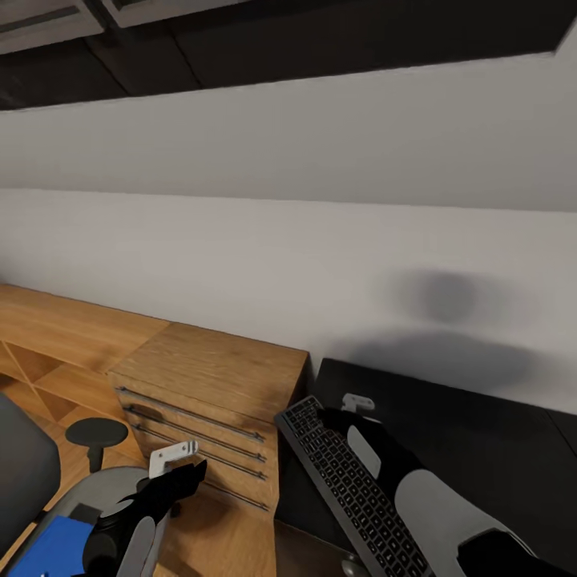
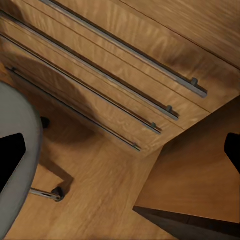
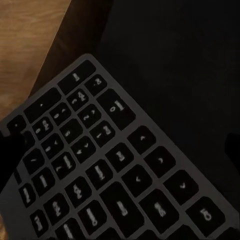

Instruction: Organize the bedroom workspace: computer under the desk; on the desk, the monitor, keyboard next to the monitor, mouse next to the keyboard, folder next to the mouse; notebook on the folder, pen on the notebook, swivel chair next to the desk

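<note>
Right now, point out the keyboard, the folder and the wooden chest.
keyboard (image 1: pixel 353 489): head view, key rows at its middle.
folder (image 1: pixel 56 549): head view, blue cover.
wooden chest (image 1: pixel 216 369): head view, top panel.

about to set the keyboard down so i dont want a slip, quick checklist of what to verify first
1. Long slim dark grey keyboard over the glossy black desk top: ok, though its far end overhangs the desk's left edge.
2. Right gripper at the keyboard's far end: ok. Firmness of the grip: cannot tell.
3. Keyboard resting flat on the desk: cannot tell.
4. Bare desk to the right of the keyboard: ok.
5. Monitor beside the spot: cannot tell.
6. Left gripper away from the keyboard, in front of the light wooden chest with metal bar handles: ok, open and empty.
</note>
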